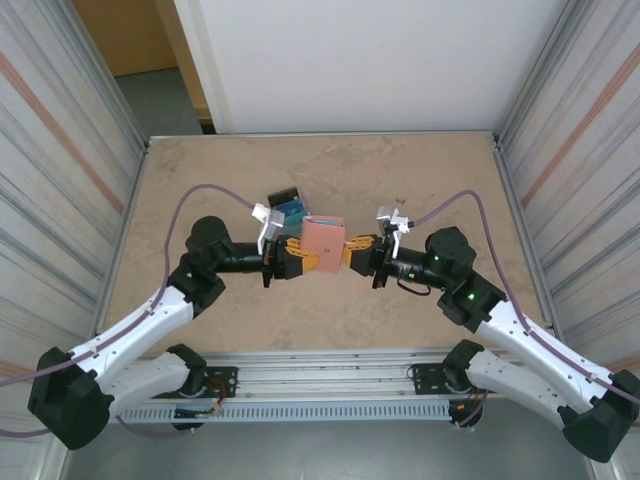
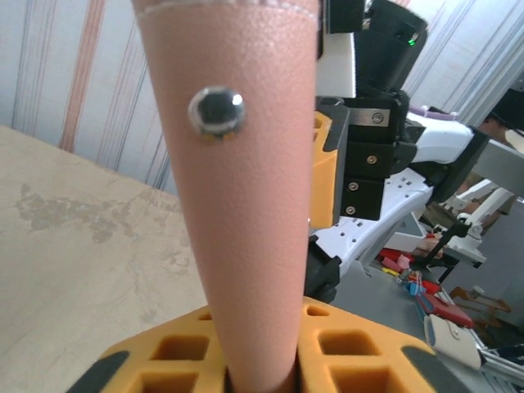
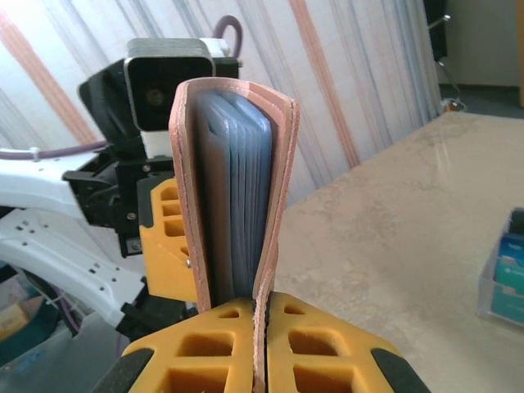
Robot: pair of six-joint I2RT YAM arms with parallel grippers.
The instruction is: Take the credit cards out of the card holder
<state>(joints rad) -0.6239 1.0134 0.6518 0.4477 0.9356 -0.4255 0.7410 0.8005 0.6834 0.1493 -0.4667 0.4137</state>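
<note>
The salmon-pink card holder hangs above the table middle, held from both sides. My left gripper is shut on its left part; the left wrist view shows the pink outside with a metal snap rising from between the yellow fingers. My right gripper is shut on one pink flap. In the right wrist view the card holder stands edge-on, blue-grey pockets showing between its covers. Credit cards, blue and teal, lie on the table behind the card holder; they also show at the right edge.
A black card lies in the same fanned pile. Striped walls close both sides of the beige table. Purple cables arc over each arm. An aluminium rail runs along the near edge.
</note>
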